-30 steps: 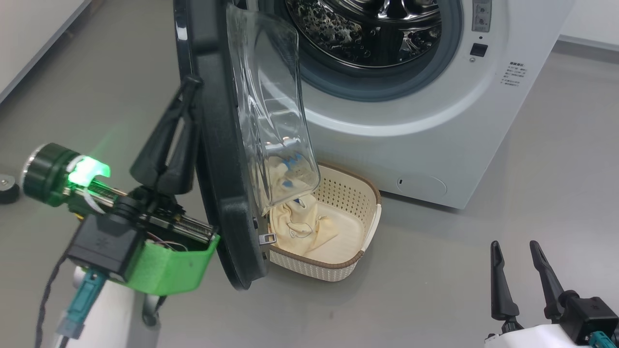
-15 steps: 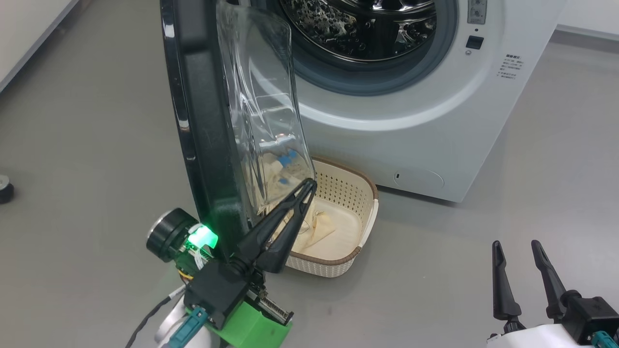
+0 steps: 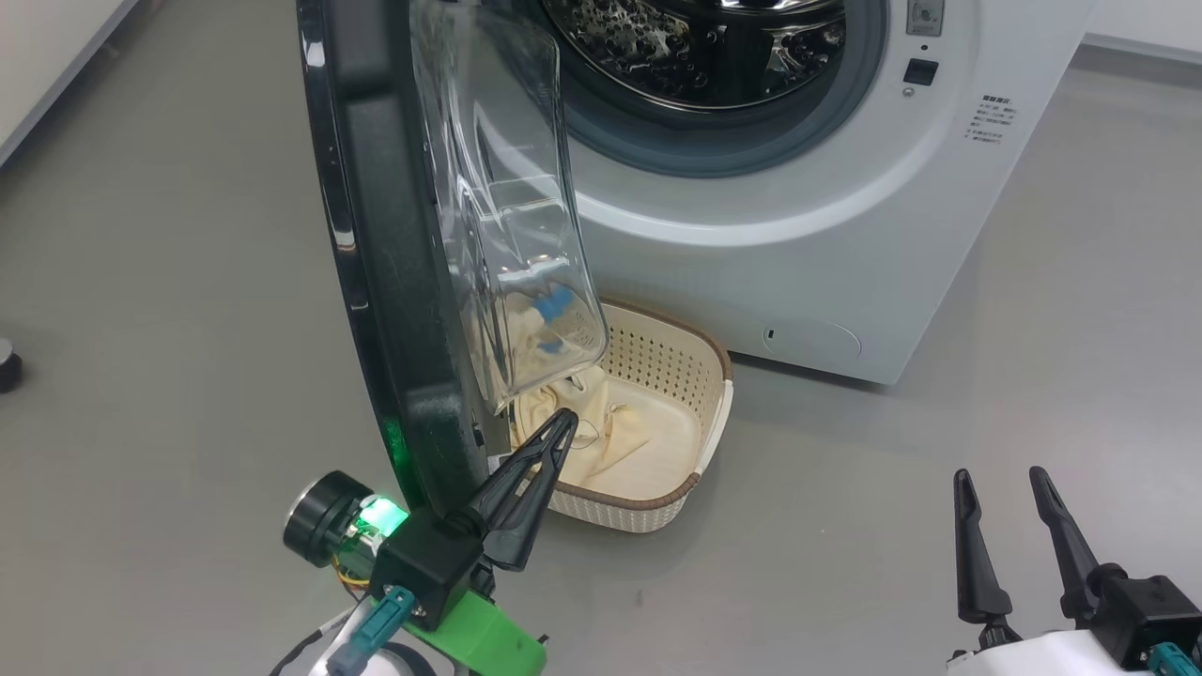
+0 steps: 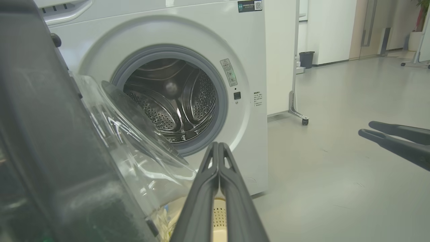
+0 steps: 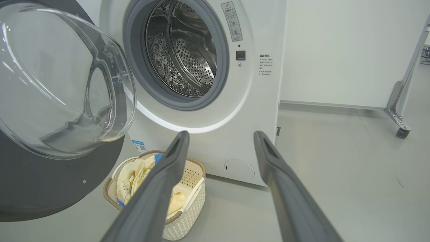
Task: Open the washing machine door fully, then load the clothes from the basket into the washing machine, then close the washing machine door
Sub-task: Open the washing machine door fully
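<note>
A smooth grey floor (image 3: 169, 282) ran across the room. In the head view a small dark round object (image 3: 6, 364) sat on it at the left edge, cut off by the frame, and a pale wall (image 3: 28, 47) crossed the upper left corner. The left wrist view showed a black waste bin (image 4: 306, 59) standing against a white wall (image 4: 331, 30). Nearer was a metal frame leg (image 4: 294, 101) ending in a dark caster (image 4: 304, 121). Farther back stood a wood-toned door frame (image 4: 356, 30) and a blurred potted plant (image 4: 420, 13).
</note>
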